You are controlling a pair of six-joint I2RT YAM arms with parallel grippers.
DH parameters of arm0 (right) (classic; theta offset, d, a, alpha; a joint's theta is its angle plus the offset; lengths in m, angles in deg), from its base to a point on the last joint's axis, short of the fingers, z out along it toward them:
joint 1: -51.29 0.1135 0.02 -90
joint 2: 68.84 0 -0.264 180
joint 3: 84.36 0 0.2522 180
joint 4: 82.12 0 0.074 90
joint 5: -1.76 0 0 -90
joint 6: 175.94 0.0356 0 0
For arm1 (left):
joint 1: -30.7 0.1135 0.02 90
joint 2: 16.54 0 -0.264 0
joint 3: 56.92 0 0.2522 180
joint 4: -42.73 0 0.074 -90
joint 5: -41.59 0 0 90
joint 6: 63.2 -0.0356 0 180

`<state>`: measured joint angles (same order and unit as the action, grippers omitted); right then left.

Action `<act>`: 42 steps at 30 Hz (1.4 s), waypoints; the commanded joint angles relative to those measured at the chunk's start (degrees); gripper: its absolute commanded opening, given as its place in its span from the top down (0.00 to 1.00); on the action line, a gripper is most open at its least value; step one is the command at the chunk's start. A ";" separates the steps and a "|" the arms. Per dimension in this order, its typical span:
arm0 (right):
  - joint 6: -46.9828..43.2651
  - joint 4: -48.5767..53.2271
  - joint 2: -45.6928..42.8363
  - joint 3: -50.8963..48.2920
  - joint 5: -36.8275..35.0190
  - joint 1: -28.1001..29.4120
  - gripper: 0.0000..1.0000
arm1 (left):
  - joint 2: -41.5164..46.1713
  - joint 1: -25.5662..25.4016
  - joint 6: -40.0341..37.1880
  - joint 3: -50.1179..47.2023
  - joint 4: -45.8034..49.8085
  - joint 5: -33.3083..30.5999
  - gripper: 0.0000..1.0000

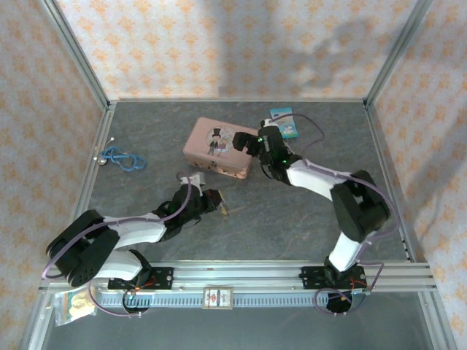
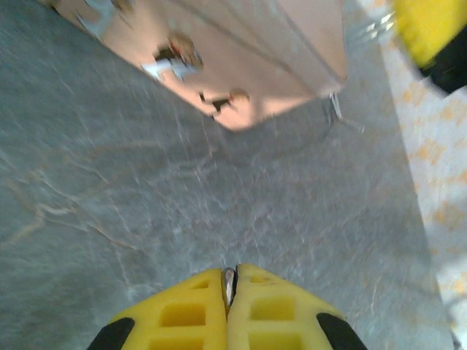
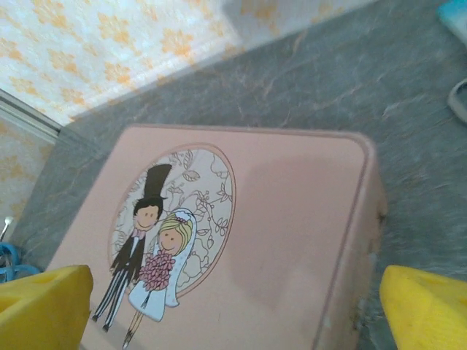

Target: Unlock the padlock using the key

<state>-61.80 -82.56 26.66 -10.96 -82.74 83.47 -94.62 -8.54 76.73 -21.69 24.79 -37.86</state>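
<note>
One pink tin (image 1: 219, 148) sits mid-worktop (image 1: 292, 219), with one bride-and-groom picture (image 3: 171, 233) on its lid. The right gripper (image 3: 235, 299) hangs over it, jaws wide open, one yellow finger (image 3: 44, 306) at each side. The left gripper (image 2: 228, 281) has its jaws closed on one thin silver sliver (image 2: 229, 277), key or shackle I cannot tell. One tiny gold padlock (image 1: 225, 211) shows at its tip, near the tin's front. One blue cord (image 1: 124, 157) lies far left, one blue tag (image 1: 283, 121) behind the tin

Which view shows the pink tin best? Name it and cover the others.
Right wrist: the pink tin looms large, its bride-and-groom lid picture sharp. Top external shows the whole tin, but small. Left wrist shows a blurred part of it.
</note>
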 commanded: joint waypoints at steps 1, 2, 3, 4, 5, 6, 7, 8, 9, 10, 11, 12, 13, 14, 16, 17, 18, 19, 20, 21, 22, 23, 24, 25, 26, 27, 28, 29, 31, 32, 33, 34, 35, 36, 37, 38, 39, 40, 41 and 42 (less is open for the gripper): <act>-3.76 3.91 -7.76 -4.62 -5.02 -0.01 0.00 | -3.26 -2.59 -2.34 4.15 0.64 0.46 1.00; -3.99 4.63 -9.92 -6.41 -5.75 0.02 0.00 | -4.53 -3.16 -2.56 4.98 0.60 0.24 1.00; -4.10 5.15 -11.84 -8.06 -6.49 0.00 0.00 | -5.59 -3.55 -2.72 5.55 0.41 0.21 1.00; -4.20 5.92 -13.99 -9.82 -7.39 0.04 0.00 | -6.76 -4.04 -2.76 6.16 0.03 0.03 1.00; -4.20 6.56 -16.06 -11.37 -8.25 0.03 0.00 | -7.93 -4.40 -2.74 6.59 -0.41 -0.08 1.00; -4.19 7.07 -17.74 -12.69 -9.09 -0.07 0.00 | -8.95 -4.52 -2.65 6.92 -0.84 0.06 1.00; -4.37 7.58 -19.58 -13.97 -10.03 -0.09 0.00 | -10.09 -4.74 -2.48 7.36 -1.14 0.35 0.99; -4.48 7.93 -21.24 -15.42 -11.02 -0.10 0.00 | -11.31 -4.81 -2.32 7.81 -1.38 0.64 0.97; -4.59 8.04 -22.59 -16.48 -12.08 -0.08 0.00 | -12.14 -4.81 -2.22 8.17 -1.48 0.95 0.94; -4.82 7.96 -23.91 -17.61 -13.52 -0.10 0.00 | -12.93 -4.88 -2.14 8.53 -1.58 1.15 0.91; -5.17 7.57 -25.11 -18.88 -14.70 -0.08 0.00 | -13.42 -4.92 -2.03 8.81 -1.77 1.21 0.88; -5.55 7.18 -26.05 -19.78 -15.86 -0.04 0.00 | -13.73 -4.88 -1.97 9.01 -1.71 1.14 0.84; -6.07 6.69 -26.76 -20.69 -16.84 -0.10 0.00 | -13.84 -4.88 -1.94 9.23 -1.52 0.95 0.79; -6.88 6.11 -27.28 -21.40 -17.60 -0.16 0.00 | -13.69 -4.88 -1.99 9.26 -1.37 0.64 0.75; -9.11 5.05 -27.37 -22.31 -18.57 -0.43 0.00 | -12.97 -4.94 -1.94 9.38 -0.85 -0.24 0.64; -10.31 4.86 -27.12 -22.53 -19.23 -0.61 0.00 | -12.36 -4.88 -1.95 9.38 -0.65 -0.92 0.58; -11.22 4.66 -26.68 -22.62 -20.17 -0.82 0.00 | -11.76 -4.88 -2.12 9.38 -0.28 -1.37 0.54; -12.34 4.43 -26.31 -22.64 -20.99 -1.43 0.00 | -10.83 -4.88 -2.35 9.43 0.27 -2.18 0.50; -13.36 3.86 -25.95 -23.04 -21.35 -2.40 0.00 | -9.72 -4.86 -2.87 9.62 0.94 -3.17 0.47; -13.80 3.12 -25.75 -23.45 -21.72 -3.42 0.00 | -8.58 -4.77 -3.79 9.77 1.75 -4.25 0.46; -14.25 2.00 -25.57 -24.19 -21.66 -5.03 0.00 | -7.10 -4.58 -5.09 10.06 3.05 -5.80 0.44; -14.68 0.76 -25.46 -24.86 -21.26 -6.93 0.00 | -5.39 -4.29 -6.81 10.39 4.50 -7.38 0.43; -15.22 -0.62 -25.37 -25.67 -20.60 -8.70 0.00 | -3.83 -3.93 -8.72 10.72 6.17 -9.51 0.40; -15.71 -2.43 -25.21 -26.56 -20.20 -10.71 0.00 | -1.95 -3.18 -11.17 11.18 8.06 -12.22 0.36; -16.24 -3.90 -24.98 -27.31 -19.88 -12.64 0.00 | -0.35 -2.51 -13.47 11.60 9.79 -14.84 0.33; -17.01 -5.84 -24.51 -28.12 -19.50 -14.67 0.00 | 1.50 -1.46 -15.89 12.12 11.72 -18.19 0.29; -17.66 -7.41 -23.94 -28.99 -19.17 -16.71 0.00 | 3.33 -0.17 -19.52 12.58 13.45 -21.88 0.24; -18.08 -9.13 -23.30 -29.66 -18.88 -18.22 0.00 | 4.92 1.01 -21.54 12.65 14.32 -25.01 0.19; -19.30 -13.47 -21.65 -31.45 -17.37 -21.61 0.00 | 7.93 4.17 -26.13 11.87 13.66 -31.64 0.10; -19.85 -14.45 -20.89 -31.62 -17.15 -22.61 0.00 | 9.20 5.83 -27.79 11.20 12.78 -33.94 0.09; -20.60 -16.34 -20.12 -32.13 -17.09 -23.46 0.00 | 10.42 7.96 -29.20 10.40 11.30 -36.30 0.07; -21.62 -18.67 -19.20 -32.87 -17.27 -23.97 0.00 | 11.32 10.09 -30.33 9.44 9.71 -38.28 0.05; -22.46 -20.89 -18.48 -33.57 -17.57 -24.22 0.00 | 11.96 11.97 -31.37 8.74 8.41 -39.41 0.05; -23.10 -23.07 -17.51 -34.23 -17.73 -24.51 0.00 | 12.45 13.94 -32.47 7.70 6.52 -40.53 0.04; -23.70 -25.27 -16.65 -34.81 -17.74 -24.71 0.00 | 12.68 15.62 -33.44 6.63 4.80 -41.70 0.04; -24.30 -27.58 -15.89 -35.53 -17.57 -24.78 0.00 | 12.69 17.05 -34.14 5.75 3.52 -42.68 0.04; -25.02 -30.69 -14.95 -36.37 -17.36 -24.76 0.00 | 12.40 18.53 -34.95 4.58 1.64 -43.84 0.04; -25.56 -34.19 -13.99 -37.43 -17.34 -24.85 0.00 | 11.97 19.57 -35.83 3.60 0.20 -45.10 0.04; -25.80 -36.99 -13.26 -38.25 -17.43 -24.89 0.00 | 11.46 20.26 -37.32 2.57 -1.35 -46.29 0.03; -26.40 -39.42 -12.25 -38.79 -17.45 -24.98 0.00 | 10.70 20.52 -39.57 1.13 -4.38 -48.22 0.03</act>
<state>-85.18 -109.99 12.76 -48.19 -100.03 58.95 -82.71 11.06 44.04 -17.71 27.28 -78.56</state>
